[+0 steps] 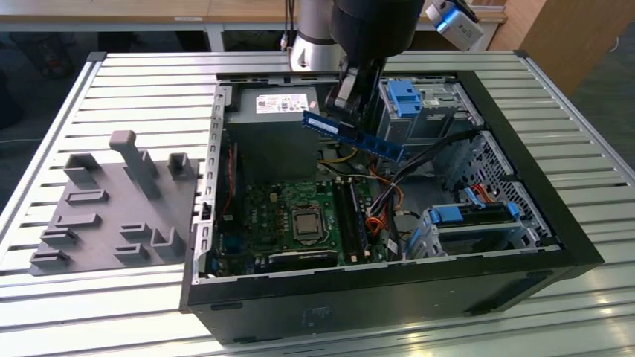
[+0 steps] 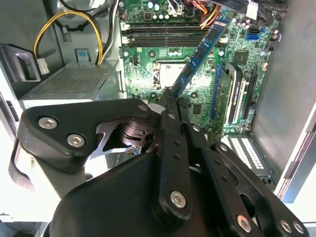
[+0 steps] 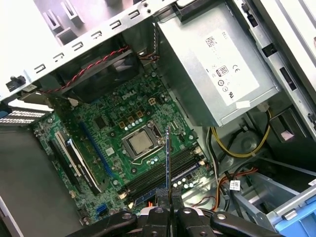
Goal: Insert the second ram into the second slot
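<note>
Exterior view: open desktop tower case (image 1: 397, 294) lying on its side on a slatted aluminium bench (image 1: 149, 89), with a grey moulded fixture tray (image 1: 100, 216) beside it on the exterior view's left. Second ram (image 1: 377, 143) held in the air above the case interior, tilted, well apart from the motherboard (image 1: 268, 216) below, between the power supply (image 1: 268, 141) and a light-blue drive-bay clip (image 1: 402, 97). Jaws closed on the stick near its middle, with nothing else in the grip. Second wrist view: second ram (image 2: 200, 54) projecting from the closed jaws out over the board, flat face in sight, far end near the memory slots (image 2: 163, 35) but not touching them. First wrist view: second ram (image 3: 168, 158) seen edge-on as a thin line rising from the jaws, crossing above the memory slots (image 3: 148, 178) just beside the CPU socket (image 3: 140, 143), not yet seated. Handling, by judgement: probably light and stiff, yet thin and easily cracked or bent under uneven load. Smooth faces likely to slip in a loose pinch. Best taken by the flat faces or short ends, away from the contact edge.
</note>
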Controlling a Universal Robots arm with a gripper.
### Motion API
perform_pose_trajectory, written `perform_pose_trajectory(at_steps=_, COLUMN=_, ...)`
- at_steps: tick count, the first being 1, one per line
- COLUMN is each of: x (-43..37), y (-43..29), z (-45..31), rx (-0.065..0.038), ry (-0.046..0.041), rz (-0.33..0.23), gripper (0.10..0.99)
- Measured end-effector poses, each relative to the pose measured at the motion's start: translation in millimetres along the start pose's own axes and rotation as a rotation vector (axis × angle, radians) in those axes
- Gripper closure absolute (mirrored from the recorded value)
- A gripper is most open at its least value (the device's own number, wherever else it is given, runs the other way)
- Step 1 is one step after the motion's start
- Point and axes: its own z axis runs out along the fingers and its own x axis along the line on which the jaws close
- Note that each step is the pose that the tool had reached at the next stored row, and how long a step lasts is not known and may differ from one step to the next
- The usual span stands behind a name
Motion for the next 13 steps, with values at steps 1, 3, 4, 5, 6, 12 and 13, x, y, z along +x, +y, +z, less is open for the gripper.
perform_pose_trajectory(at_steps=1, x=0.0, y=0.0, z=0.0, rx=0.0, ry=-0.0002, rz=0.004, gripper=0.953)
perform_pose_trajectory(at_steps=3, x=0.0, y=0.0, z=0.0, rx=0.0, ry=-0.0004, rz=0.009, gripper=0.953)
perform_pose_trajectory(at_steps=4, x=0.0, y=0.0, z=0.0, rx=0.0, ry=-0.0005, rz=0.012, gripper=0.953)
perform_pose_trajectory(at_steps=5, x=0.0, y=0.0, z=0.0, rx=0.0, ry=-0.0006, rz=0.014, gripper=0.953)
perform_pose_trajectory(at_steps=6, x=0.0, y=0.0, z=0.0, rx=0.0, ry=-0.0006, rz=0.017, gripper=0.953)
perform_pose_trajectory(at_steps=12, x=0.0, y=0.0, z=0.0, rx=0.0, ry=-0.0012, rz=0.03, gripper=0.953)
perform_pose_trajectory(at_steps=13, x=0.0, y=0.0, z=0.0, rx=0.001, ry=-0.0013, rz=0.032, gripper=0.953)
